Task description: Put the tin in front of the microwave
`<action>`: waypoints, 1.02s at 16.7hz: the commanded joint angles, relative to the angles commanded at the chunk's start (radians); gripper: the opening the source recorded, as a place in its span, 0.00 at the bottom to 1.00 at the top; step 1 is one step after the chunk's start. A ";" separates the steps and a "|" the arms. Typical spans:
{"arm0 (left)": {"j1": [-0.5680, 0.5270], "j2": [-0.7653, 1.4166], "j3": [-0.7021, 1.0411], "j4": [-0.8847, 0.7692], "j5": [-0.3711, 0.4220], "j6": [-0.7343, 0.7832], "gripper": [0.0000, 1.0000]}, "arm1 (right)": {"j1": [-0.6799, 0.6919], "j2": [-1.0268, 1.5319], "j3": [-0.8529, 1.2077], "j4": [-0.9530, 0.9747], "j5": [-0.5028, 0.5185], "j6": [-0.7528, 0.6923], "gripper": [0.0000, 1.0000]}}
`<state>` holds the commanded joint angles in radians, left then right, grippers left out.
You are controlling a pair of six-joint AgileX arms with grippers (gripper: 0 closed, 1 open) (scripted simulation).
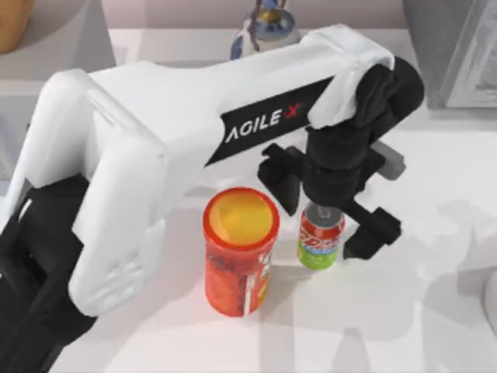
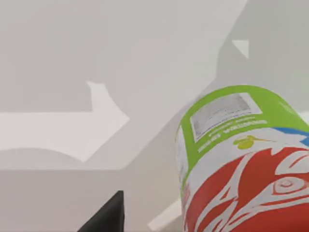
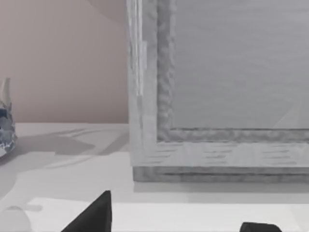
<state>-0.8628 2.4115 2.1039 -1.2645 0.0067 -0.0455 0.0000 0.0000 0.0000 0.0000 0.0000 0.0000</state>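
Observation:
The tin [image 1: 321, 237], a small red can with a lime-green base and silver top, stands upright on the white table near the middle. My left gripper [image 1: 328, 210] hangs just above it, open, with one black finger on each side of the can and not touching it. The left wrist view shows the tin [image 2: 241, 169] close up, with one dark fingertip [image 2: 107, 216] apart from it. The microwave [image 1: 54, 47], a light grey box, stands at the back left, largely behind my left arm. My right gripper [image 3: 181, 227] is open and faces a darker grey box.
A larger orange-red canister [image 1: 241, 249] with a yellow lid stands just left of the tin. A darker grey box with a pale panel [image 1: 458, 54] fills the back right corner. A blue and white vase [image 1: 264, 27] stands at the back.

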 joint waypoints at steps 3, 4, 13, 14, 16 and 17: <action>0.000 0.000 0.000 0.000 0.000 0.000 0.55 | 0.000 0.000 0.000 0.000 0.000 0.000 1.00; 0.000 0.000 0.000 0.000 0.000 0.000 0.47 | 0.000 0.000 0.000 0.000 0.000 0.000 1.00; 0.000 0.000 0.000 0.000 0.000 0.000 0.00 | 0.000 0.000 0.000 0.000 0.000 0.000 1.00; 0.000 0.000 0.000 0.000 0.000 0.000 0.00 | 0.000 0.000 0.000 0.000 0.000 0.000 1.00; 0.000 0.000 0.000 0.000 0.000 0.000 0.00 | 0.000 0.000 0.000 0.000 0.000 0.000 1.00; 0.000 0.000 0.000 0.000 0.000 0.000 0.00 | 0.000 0.000 0.000 0.000 0.000 0.000 1.00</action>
<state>-0.8628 2.4115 2.1039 -1.2645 0.0067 -0.0455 0.0000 0.0000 0.0000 0.0000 0.0000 0.0000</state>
